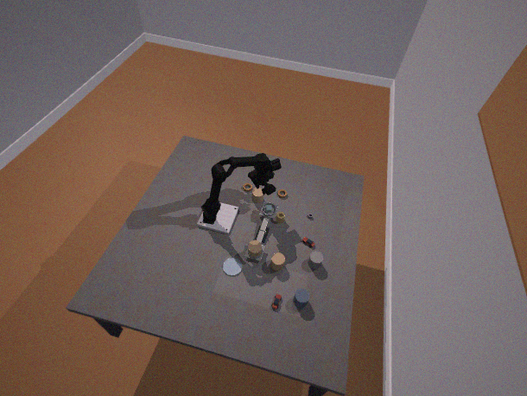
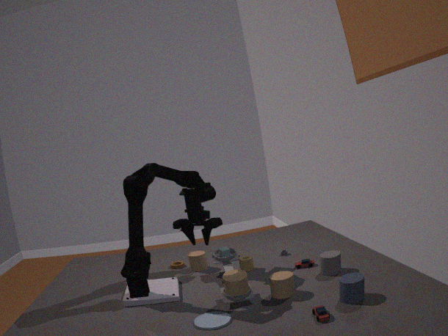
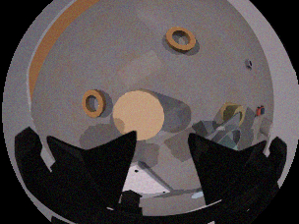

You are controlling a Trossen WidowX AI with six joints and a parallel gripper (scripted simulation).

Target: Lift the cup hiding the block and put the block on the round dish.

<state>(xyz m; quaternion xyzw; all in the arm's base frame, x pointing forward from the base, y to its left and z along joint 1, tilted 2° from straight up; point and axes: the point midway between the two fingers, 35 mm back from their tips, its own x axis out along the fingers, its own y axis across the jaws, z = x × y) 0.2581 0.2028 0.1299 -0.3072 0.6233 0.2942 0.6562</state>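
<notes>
My gripper point(image 1: 263, 188) point(image 2: 199, 240) point(image 3: 163, 136) is open and empty. It hangs a little above a tan cup point(image 1: 257, 194) point(image 2: 197, 260) point(image 3: 138, 114) that stands upside down on the table, off the balance. The balance point(image 1: 262, 229) lies in the middle. Its near end carries the other tan cup point(image 1: 255, 247) point(image 2: 235, 282). Its far end is bare and shows a small teal block point(image 1: 269, 209) point(image 2: 224, 251) on the pan. The round pale blue dish point(image 1: 231, 266) point(image 2: 212, 320) lies flat near the front, beside the cup on the balance.
A third tan cylinder point(image 1: 277, 260) point(image 2: 282, 284), a grey one point(image 1: 316, 258) point(image 2: 330, 263) and a blue one point(image 1: 301, 297) point(image 2: 351, 287) stand to the right. Two orange rings point(image 1: 247, 187) point(image 1: 282, 193), a yellow nut point(image 1: 280, 217) point(image 2: 246, 263) and two toy cars point(image 1: 307, 242) point(image 1: 276, 302) lie around.
</notes>
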